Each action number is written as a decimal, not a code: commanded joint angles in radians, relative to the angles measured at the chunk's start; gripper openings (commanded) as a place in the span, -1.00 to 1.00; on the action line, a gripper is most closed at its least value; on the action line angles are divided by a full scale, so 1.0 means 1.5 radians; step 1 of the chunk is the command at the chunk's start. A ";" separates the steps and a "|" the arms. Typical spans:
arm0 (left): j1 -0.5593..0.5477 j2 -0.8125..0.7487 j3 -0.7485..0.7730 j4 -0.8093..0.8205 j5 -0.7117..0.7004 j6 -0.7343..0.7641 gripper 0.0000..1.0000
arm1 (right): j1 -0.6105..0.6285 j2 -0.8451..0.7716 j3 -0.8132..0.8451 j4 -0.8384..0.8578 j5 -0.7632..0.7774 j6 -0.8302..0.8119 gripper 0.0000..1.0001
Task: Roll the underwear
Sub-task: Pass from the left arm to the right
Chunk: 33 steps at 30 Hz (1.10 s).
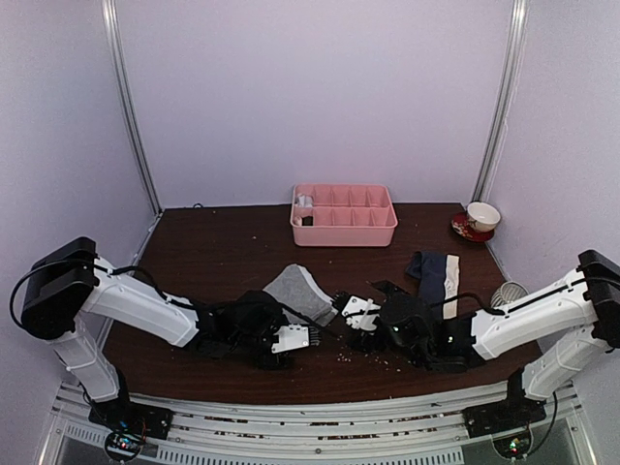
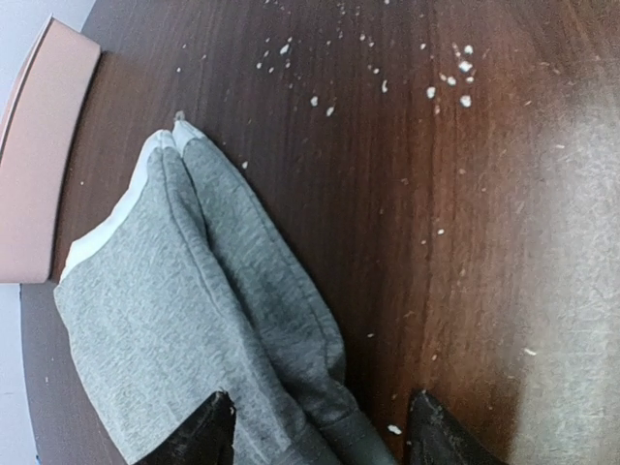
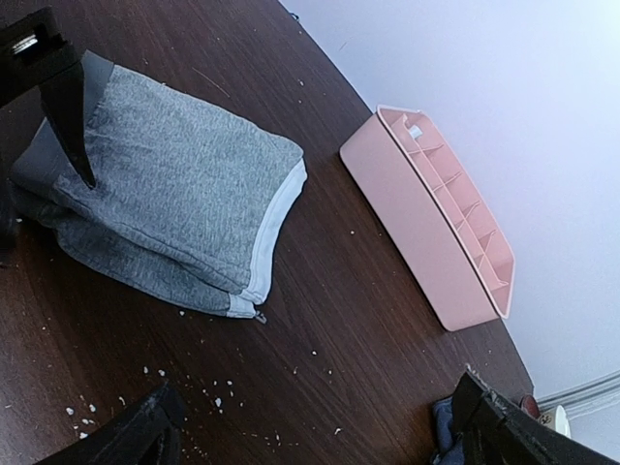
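The grey underwear (image 1: 298, 291) lies folded on the dark wooden table, its white-edged leg hems (image 2: 172, 145) pointing away from my left gripper. My left gripper (image 2: 325, 438) is open and low over the cloth's dark waistband end, with one fingertip (image 2: 205, 433) over the grey fabric and the other over bare wood. My right gripper (image 3: 320, 431) stands open over bare table, just right of the grey underwear (image 3: 165, 189), with nothing between its fingers. The navy underwear (image 1: 436, 275) with its cream waistband lies bunched at the right.
A pink compartment tray (image 1: 344, 215) stands at the back middle. A cup on a red saucer (image 1: 479, 221) sits at the back right, and another cup (image 1: 509, 292) stands by the right arm. White crumbs (image 3: 155, 378) dot the wood near the grippers.
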 commanded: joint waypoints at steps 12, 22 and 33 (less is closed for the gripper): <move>0.001 0.000 -0.017 -0.094 -0.030 0.017 -0.03 | 0.012 -0.017 -0.014 0.008 0.023 -0.003 1.00; 0.001 -0.027 0.000 -0.142 0.011 0.038 -1.00 | 0.015 -0.002 -0.044 0.067 -0.014 -0.022 1.00; 0.021 -0.122 0.009 -0.184 0.064 0.076 -1.00 | 0.014 0.083 -0.069 0.143 -0.096 -0.149 1.00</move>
